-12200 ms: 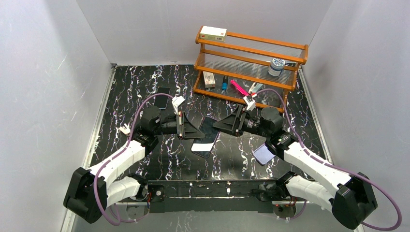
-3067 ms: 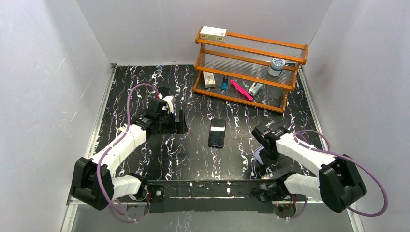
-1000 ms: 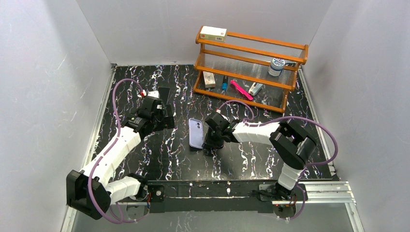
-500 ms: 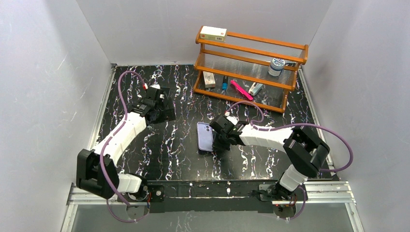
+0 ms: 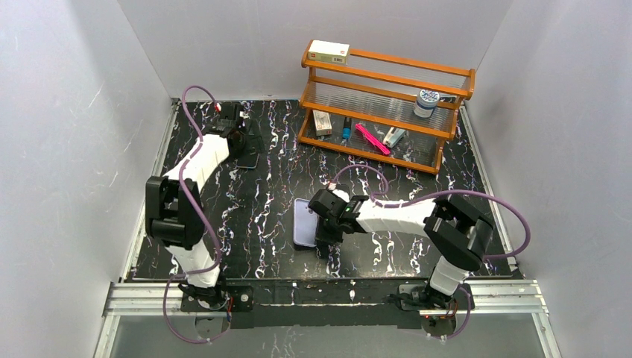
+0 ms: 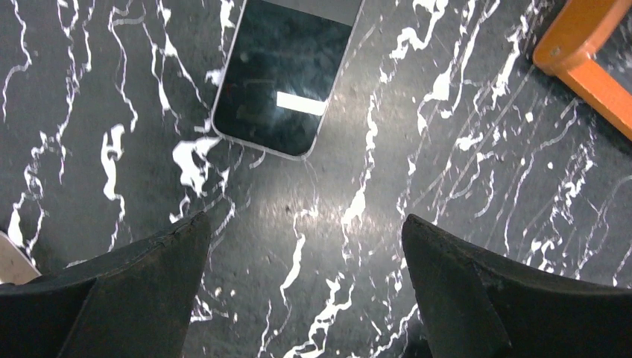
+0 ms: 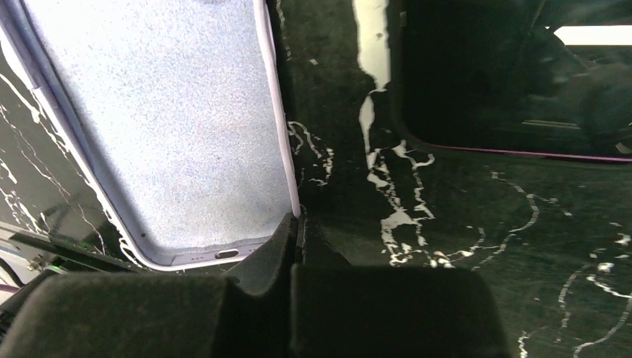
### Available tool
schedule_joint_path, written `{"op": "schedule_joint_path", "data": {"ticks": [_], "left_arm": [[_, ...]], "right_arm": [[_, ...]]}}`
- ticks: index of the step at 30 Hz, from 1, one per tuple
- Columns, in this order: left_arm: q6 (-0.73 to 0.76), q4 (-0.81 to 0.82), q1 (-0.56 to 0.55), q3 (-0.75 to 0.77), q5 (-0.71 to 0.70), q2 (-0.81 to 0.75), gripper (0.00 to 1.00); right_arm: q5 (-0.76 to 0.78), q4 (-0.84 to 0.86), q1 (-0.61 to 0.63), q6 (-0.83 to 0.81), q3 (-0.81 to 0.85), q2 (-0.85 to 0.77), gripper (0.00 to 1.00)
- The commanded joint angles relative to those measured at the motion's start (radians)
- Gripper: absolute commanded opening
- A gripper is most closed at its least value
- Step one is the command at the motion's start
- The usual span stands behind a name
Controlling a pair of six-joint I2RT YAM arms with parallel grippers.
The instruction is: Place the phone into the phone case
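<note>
You are at the set-up step: the case is held ready and no phone is in it yet. Your right gripper (image 7: 296, 239) is clenched on the phone case (image 7: 171, 127), pinching one long rim close to a corner. The case sits well in front of the shelf (image 6: 581, 37), toward the arm bases, with its pale open side facing up. Whether it rests fully on the bench (image 5: 246, 224) or is tipped a little, these views do not show.

Two phones are about. One black phone (image 7: 514, 67) also lies in front of the shelf, near the case, with a strip of bench between them. The other phone (image 6: 287, 74) lies flat, glass up, off the shelf's left end, near its foot. Your left gripper (image 6: 304, 218) hangs over that one, released, jaws wide and holding nothing. The phone is just ahead of the fingertips, not between them.

The next move, as I judge it, is to bring the left gripper forward until the jaws straddle the phone's short width, then come down and close on its edges. The phone is thin and flat on a hard top, so get the fingertips low or they will likely slip over the glass. Hold the right gripper firm on the case so it does not slide when the phone is pressed in.
</note>
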Motion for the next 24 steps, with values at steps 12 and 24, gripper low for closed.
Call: {"op": "schedule_joint_path", "data": {"ticks": [12, 24], "left_arm": [[0.166, -0.039, 0.061, 0.296, 0.015, 0.332, 0.98], [0.184, -0.057, 0.061, 0.379, 0.012, 0.464, 0.97]], "right_arm": [[0.03, -0.057, 0.033, 0.046, 0.08, -0.033, 0.34], [0.089, -0.029, 0.033, -0.003, 0.034, -0.186, 0.75]]}}
